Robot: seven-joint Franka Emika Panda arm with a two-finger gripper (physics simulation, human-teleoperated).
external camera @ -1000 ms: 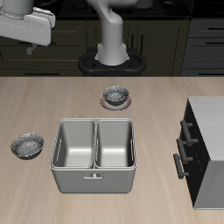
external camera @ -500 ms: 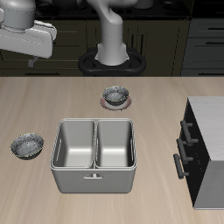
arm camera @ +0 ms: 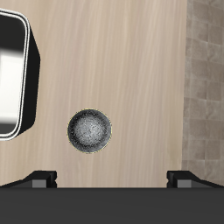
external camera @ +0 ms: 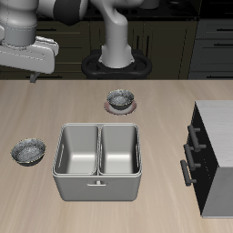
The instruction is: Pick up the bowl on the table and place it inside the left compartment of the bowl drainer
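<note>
Behind the scene runs a dark wall of cabinet fronts and drawers; before it lies the table, a broad light beige wood-grain top. The robot's pale arm rises from a dark round base at the table's back edge and bends away over the table's side, ending in a grey wrist housing high above the surface. A grey cabinet with dark handles stands at the table's side edge opposite the arm's reach.

Near the table's front edge sits the bowl drainer, a grey metal basin with rounded corners, split by a middle wall into two equal deep wells. The left compartment holds nothing, and neither does the well beside it.

The bowl (dark grey, with a speckled, glinting inside) rests upright on the bare table, just beside the drainer's outer wall on the left compartment's side, not touching it. A matching bowl on a pinkish-brown plate stands farther back, near the robot's base.

In the wrist view the gripper hangs well above the table, its two dark fingertips spread wide and holding nothing; the bowl lies between them, beside the drainer's dark-edged corner.
</note>
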